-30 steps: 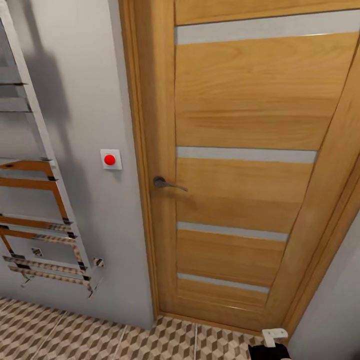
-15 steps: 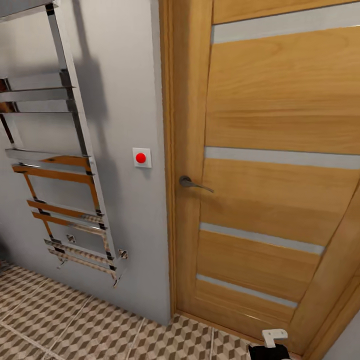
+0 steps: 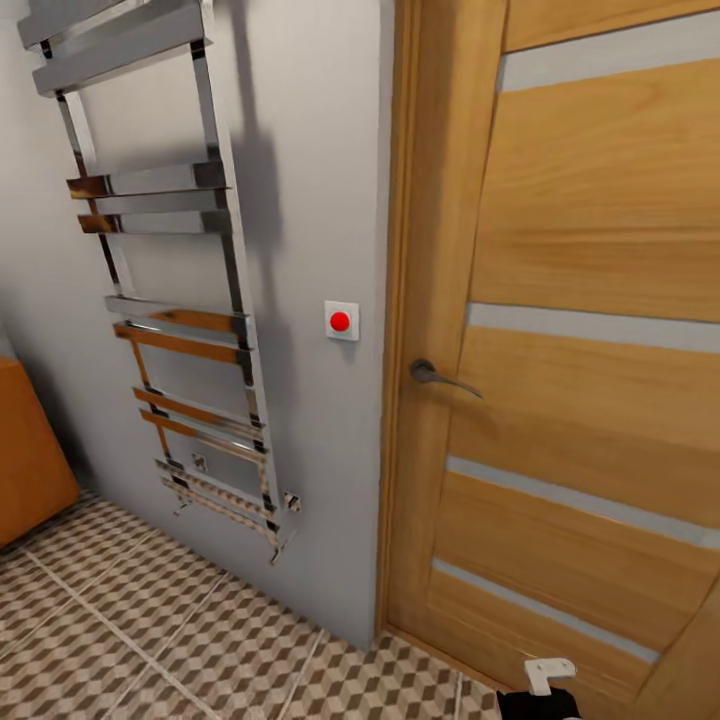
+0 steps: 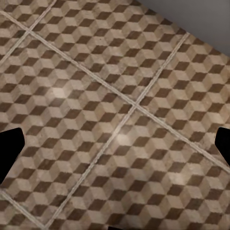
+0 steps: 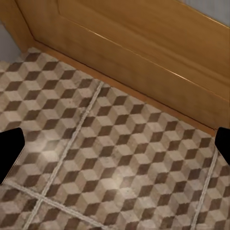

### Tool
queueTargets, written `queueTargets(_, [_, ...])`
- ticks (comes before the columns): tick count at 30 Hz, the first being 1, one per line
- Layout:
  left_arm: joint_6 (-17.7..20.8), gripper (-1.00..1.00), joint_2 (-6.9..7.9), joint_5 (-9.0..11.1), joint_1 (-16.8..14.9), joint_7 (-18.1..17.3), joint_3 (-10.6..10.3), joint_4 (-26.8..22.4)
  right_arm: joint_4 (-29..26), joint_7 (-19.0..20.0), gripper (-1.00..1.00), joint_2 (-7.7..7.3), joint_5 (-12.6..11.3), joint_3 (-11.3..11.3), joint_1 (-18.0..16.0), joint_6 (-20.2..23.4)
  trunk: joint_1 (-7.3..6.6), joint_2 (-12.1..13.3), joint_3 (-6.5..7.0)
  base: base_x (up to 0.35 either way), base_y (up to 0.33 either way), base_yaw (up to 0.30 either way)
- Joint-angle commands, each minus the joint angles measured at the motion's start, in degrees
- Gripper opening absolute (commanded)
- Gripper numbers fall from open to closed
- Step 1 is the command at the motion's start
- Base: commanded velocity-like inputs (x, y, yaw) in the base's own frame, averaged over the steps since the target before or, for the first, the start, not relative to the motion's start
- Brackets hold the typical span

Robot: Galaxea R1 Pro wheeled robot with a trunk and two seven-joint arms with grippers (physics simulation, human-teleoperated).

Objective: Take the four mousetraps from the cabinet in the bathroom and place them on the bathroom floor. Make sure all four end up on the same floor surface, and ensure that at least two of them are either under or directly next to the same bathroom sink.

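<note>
Robot in transit, facing wooden door [image 3: 590, 330] and chrome towel rail [image 3: 170, 300]. Orange cabinet [image 3: 30, 460] edge near wall, so mousetraps not reached. Left hand [image 4: 115, 143] and right hand [image 5: 115, 148] spread, empty, over bathroom floor [image 3: 150, 620], free for travel.

floor is the main thing here: the bathroom floor [image 3: 150, 630] is big square tiles printed with that small brown/beige/grey 3d-cube pattern, pale grout lines running between them. standing on it at the far left edge of the head view is a corner of the orange-brown cabinet [image 3: 25, 450]. the tiles run right up to the grey wall and to the foot of the wooden door [image 5: 143, 52], which meets the floor along a thin wooden strip. both wrist views look down on bare patterned tile.
</note>
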Motion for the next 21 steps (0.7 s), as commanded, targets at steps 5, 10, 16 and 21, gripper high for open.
queueTargets(5, [0.3, 1.00, 0.00, -0.1, 0.0, 0.1, 0.0, -0.1, -0.1, 0.0, 1.00, -0.02, 0.2, 0.0, 0.0, 0.3, -1.11, 2.0, 0.84, 0.000, 0.000, 0.300])
queueTargets(10, [0.3, 1.00, -0.05, -0.1, 0.0, 0.1, 0.0, -0.1, -0.1, 0.0, 1.00, -0.02, 0.2, 0.0, 0.0, 0.3, -2.20, 4.0, 1.74, 0.000, 0.000, 0.300])
queueTargets(16, [0.3, 1.00, -0.01, -0.1, 0.0, 0.2, 0.0, -0.1, -0.1, 0.0, 1.00, -0.02, 0.2, 0.0, 0.0, 0.3, -3.52, 6.4, 2.82, 0.000, 0.000, 0.300])
queueTargets(21, [0.3, 1.00, -0.07, -0.1, 0.0, 0.2, 0.0, -0.1, -0.1, 0.0, 1.00, -0.02, 0.2, 0.0, 0.0, 0.3, -4.62, 8.4, 3.71, 0.000, 0.000, 0.300])
